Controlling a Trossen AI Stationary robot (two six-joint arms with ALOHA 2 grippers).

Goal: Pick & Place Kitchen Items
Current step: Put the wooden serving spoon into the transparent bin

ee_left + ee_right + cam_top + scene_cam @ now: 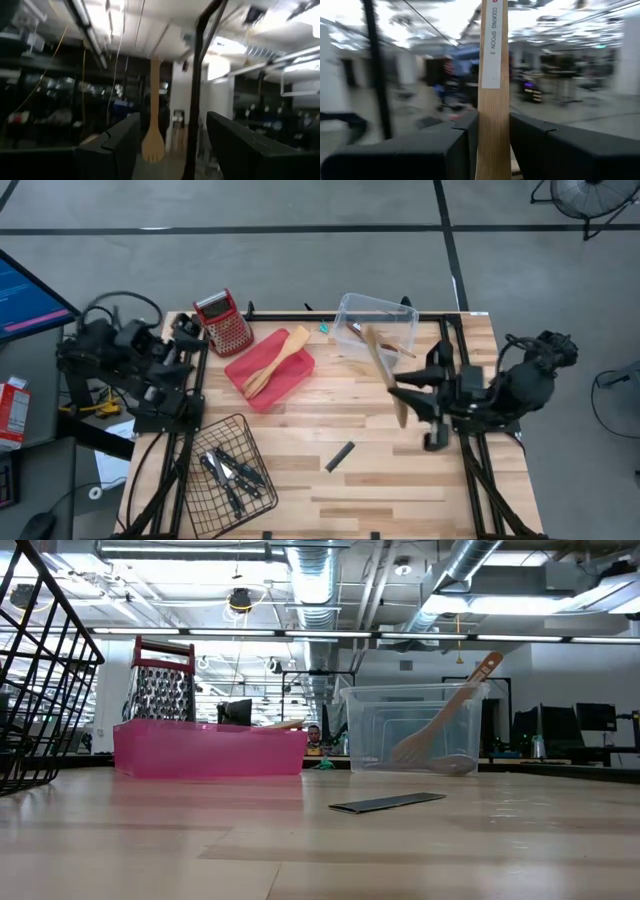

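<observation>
My right gripper (405,395) is shut on a long wooden spoon (388,375) held over the table just near of the clear bin (400,310). Its labelled end (492,45) points toward the bin. A second wooden utensil (440,730) leans inside the bin, head on the bin floor and handle on the rim. Two wooden utensils (275,358) lie in the red tray (240,370). Several black-handled knives (232,472) lie in the wire basket (215,430). One dark strip (340,457) lies flat on the table. My left gripper (172,150) is open and empty at the table's left edge (188,345). My right gripper pinches the spoon's handle (492,125) between its two fingers (465,140), close to the label. The fingers come from the table's right and lie across the handle. The spoon is lifted clear of the table, and its other end (403,418) sticks out toward the near edge.
A red-topped metal box grater (225,322) stands at the far left, behind the red tray. The wire basket fills the near left corner. Bare wood lies between the loose strip and the near right edge.
</observation>
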